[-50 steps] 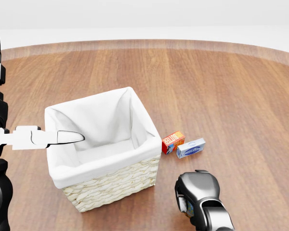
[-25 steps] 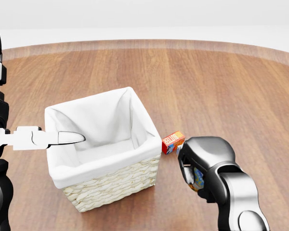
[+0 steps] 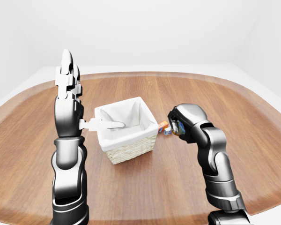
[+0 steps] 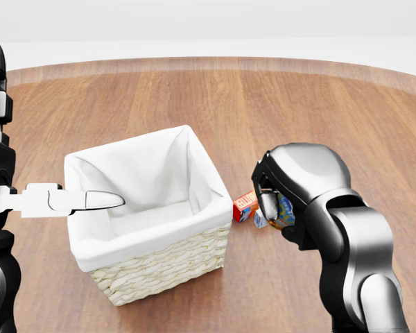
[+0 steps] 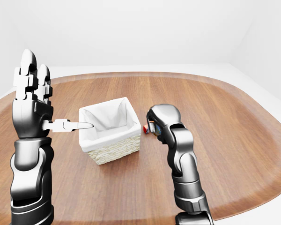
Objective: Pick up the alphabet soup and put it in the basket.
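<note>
My right hand [image 4: 272, 202] is shut on the alphabet soup can [image 4: 286, 211], whose colourful label shows between the dark fingers. It holds the can above the wooden table, just right of the wicker basket [image 4: 209, 182] with its white cloth lining. The basket looks empty inside. My left hand [image 3: 68, 75] is raised upright and open at the left, and its white thumb [image 4: 90, 200] reaches over the basket's left rim.
A small red box [image 4: 245, 205] lies on the table right of the basket. A blue-white box [image 4: 259, 221] next to it is mostly hidden behind my right hand. The round wooden table [image 4: 298, 104] spreads around, with its edge at the top.
My right hand has risen from the bottom of the head view with the can and now hangs beside the basket, covering the blue-white box. The left hand has barely moved.
</note>
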Robot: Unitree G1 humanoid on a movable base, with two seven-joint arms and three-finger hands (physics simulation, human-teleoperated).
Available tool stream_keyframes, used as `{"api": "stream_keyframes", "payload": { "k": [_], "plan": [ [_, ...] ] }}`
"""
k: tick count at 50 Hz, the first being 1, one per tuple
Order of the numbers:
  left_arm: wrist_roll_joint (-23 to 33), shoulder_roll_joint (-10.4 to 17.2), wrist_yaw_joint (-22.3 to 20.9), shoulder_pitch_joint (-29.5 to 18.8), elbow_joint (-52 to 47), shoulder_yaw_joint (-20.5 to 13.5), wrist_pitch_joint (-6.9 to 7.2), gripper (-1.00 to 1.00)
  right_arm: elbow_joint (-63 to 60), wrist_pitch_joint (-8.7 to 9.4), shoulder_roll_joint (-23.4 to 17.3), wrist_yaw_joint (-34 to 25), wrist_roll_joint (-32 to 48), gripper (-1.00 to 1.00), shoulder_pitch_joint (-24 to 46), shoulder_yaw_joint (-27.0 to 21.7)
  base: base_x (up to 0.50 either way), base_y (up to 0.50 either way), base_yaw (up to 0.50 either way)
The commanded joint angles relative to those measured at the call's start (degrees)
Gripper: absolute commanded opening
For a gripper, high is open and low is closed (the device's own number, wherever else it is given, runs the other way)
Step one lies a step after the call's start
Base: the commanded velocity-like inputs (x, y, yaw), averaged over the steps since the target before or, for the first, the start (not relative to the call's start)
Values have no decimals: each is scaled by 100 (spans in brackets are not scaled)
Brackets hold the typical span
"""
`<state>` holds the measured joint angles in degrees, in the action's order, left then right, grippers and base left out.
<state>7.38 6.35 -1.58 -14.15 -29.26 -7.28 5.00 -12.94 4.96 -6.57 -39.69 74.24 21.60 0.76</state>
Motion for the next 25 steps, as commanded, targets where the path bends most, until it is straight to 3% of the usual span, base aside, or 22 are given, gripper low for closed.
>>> {"api": "stream_keyframes", "payload": {
  "k": [1,17,25],
  "plan": [
    [33,-2,-10,9,60,22,0,100,94,4,28,341,-66,-95,533,-3,0,0,0],
    [96,-27,-25,3,24,44,0,100,17,4,123,49,-203,-91,773,104,0,0,0],
    [113,-37,-18,17,40,54,0,100,358,4,92,-17,-142,-89,1221,115,0,0,0]
  ]
}}
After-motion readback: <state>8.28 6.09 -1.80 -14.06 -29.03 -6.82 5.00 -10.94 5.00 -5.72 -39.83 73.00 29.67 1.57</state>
